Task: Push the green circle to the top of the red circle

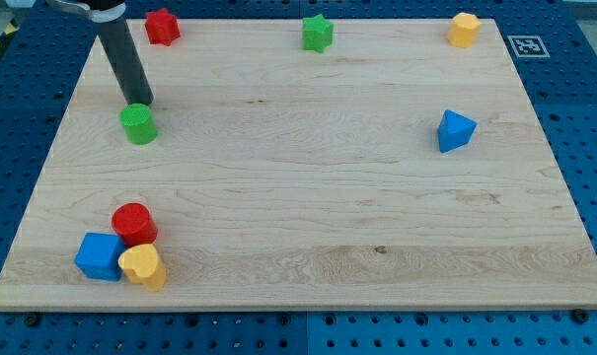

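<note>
The green circle (138, 124) stands on the wooden board at the view's left, upper half. The red circle (134, 223) stands well below it, near the view's bottom left, touching a blue cube (100, 255) and a yellow block (144, 266). My tip (140, 102) is just above the green circle, at its top edge, close to or touching it. The dark rod slants up to the view's top left.
A red star block (162, 26) is at the top left, a green star block (318, 33) at the top middle, a yellow block (464, 30) at the top right. A blue triangular block (455, 130) is at the right. The board's left edge (51, 158) is close.
</note>
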You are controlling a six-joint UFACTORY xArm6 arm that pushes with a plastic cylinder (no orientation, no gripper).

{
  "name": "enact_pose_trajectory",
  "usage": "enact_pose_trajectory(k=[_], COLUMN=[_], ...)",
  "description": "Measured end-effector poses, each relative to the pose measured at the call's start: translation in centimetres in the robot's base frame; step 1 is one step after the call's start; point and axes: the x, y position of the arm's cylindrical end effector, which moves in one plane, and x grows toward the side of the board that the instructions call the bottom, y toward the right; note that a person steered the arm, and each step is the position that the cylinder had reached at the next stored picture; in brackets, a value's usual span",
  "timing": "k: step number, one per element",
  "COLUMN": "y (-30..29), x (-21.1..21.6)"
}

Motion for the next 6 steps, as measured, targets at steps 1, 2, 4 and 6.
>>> enact_pose_trajectory(k=[1,2,4,6], y=[0.0,0.3,0.7,1.3], x=[1.7,2.7,5.8,10.4])
